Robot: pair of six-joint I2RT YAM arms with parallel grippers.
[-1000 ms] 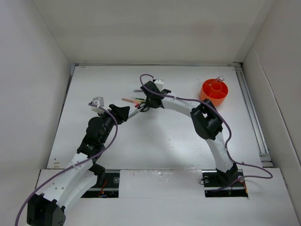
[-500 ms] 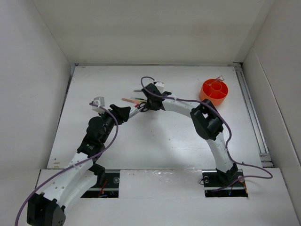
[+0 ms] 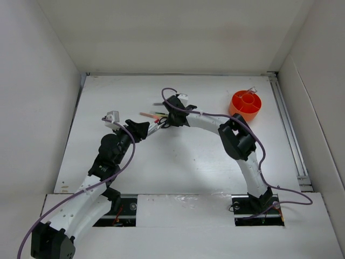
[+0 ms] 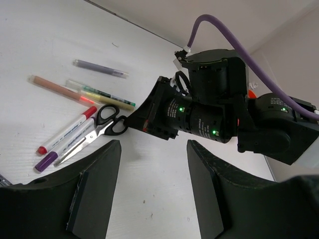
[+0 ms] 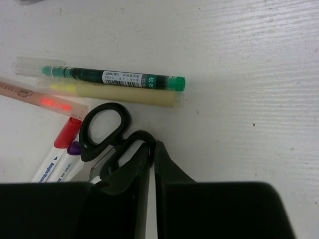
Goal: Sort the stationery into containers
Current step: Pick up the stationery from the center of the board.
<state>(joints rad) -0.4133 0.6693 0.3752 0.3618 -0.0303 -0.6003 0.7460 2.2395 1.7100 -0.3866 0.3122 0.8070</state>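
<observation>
The stationery lies in a loose pile at the table's far middle. It holds black-handled scissors (image 5: 102,124) (image 4: 99,127), a green pen (image 5: 124,78), a yellow marker (image 5: 124,93), a pink pen (image 5: 40,97) and a red-capped marker (image 5: 55,154). My right gripper (image 5: 152,145) (image 3: 164,122) is down on the table, shut on one handle ring of the scissors. My left gripper (image 4: 154,144) (image 3: 144,128) hovers open just left of the pile, with nothing between its fingers. The orange container (image 3: 246,105) stands at the far right, apart from both grippers.
A grey-purple pen (image 4: 99,68) lies a little beyond the pile. A purple-capped marker (image 4: 50,159) rests beside the red-capped one. The right arm's wrist (image 4: 209,114) fills the space straight ahead of my left gripper. White walls enclose the table.
My right gripper's jaws have closed from partly open onto the scissors' handle ring. The left arm and its gripper have not moved.
</observation>
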